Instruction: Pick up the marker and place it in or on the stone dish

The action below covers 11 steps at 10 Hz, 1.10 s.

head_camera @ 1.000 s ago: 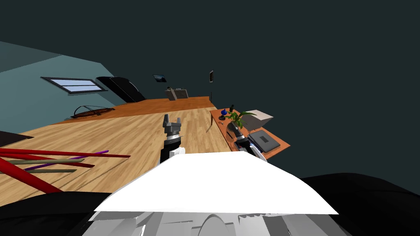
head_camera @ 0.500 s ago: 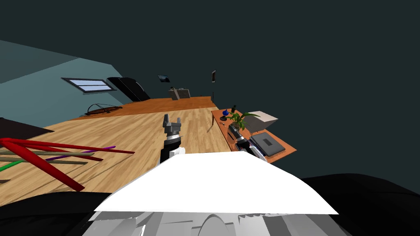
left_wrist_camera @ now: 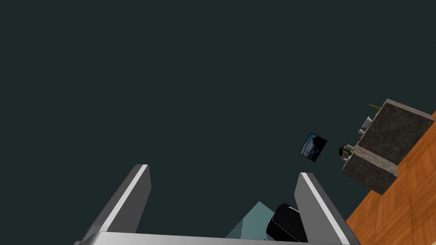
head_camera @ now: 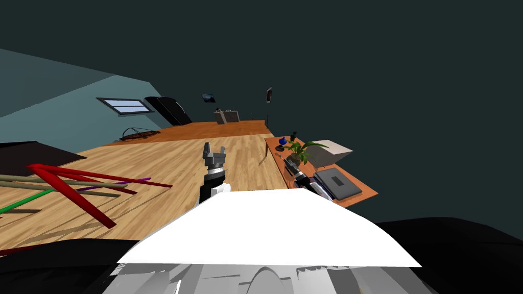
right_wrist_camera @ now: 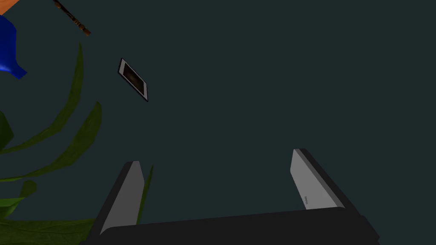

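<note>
Left pincer (left_wrist_camera: pixel 223 170), wide and empty, idles over the pale plank floor (head_camera: pixel 168 158). Right pincer (right_wrist_camera: pixel 216 157), equally wide, hovers by the green leafy plant (head_camera: pixel 301 149) on the orange desk (head_camera: pixel 365 195), where the marker presumably lies, too small to discern.

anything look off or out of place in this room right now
Yes: a jumble of long rods, red, green, purple and olive, sprawls criss-crossed over the wooden floor to my left. Some are propped at angles, like a collapsed frame rather than anything set down neatly.
</note>
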Motion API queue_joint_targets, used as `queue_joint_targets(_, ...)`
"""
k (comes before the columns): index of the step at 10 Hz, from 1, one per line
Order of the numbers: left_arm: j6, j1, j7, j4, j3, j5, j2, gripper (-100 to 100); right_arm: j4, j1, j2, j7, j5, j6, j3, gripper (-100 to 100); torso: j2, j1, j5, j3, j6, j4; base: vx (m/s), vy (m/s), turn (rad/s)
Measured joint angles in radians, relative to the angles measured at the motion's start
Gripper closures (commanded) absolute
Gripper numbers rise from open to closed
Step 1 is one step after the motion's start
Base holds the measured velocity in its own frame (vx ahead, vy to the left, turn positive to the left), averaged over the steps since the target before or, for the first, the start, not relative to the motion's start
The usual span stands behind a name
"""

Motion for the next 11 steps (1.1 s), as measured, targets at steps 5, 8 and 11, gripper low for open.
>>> queue_joint_targets(5, 0.000, 0.000, 0.000, 0.000, 0.000, 0.000, 0.000, 0, 0.104, -0.031, -0.031, 0.043, 0.042, 0.021, 0.020, -100, 0.000, 0.000, 0.000, 0.000, 0.000, 0.000, 0.013, -0.012, 0.052)
queue_joint_targets(8, 0.000, 0.000, 0.000, 0.000, 0.000, 0.000, 0.000, 0, 0.199, -0.064, -0.047, 0.069, 0.072, 0.029, 0.032, -100, 0.000, 0.000, 0.000, 0.000, 0.000, 0.000, 0.012, -0.013, 0.056)
queue_joint_targets(11, 0.000, 0.000, 0.000, 0.000, 0.000, 0.000, 0.000, 0, 0.288, -0.093, -0.063, 0.102, 0.112, 0.055, 0.050, -100, 0.000, 0.000, 0.000, 0.000, 0.000, 0.000, 0.015, -0.015, 0.047)
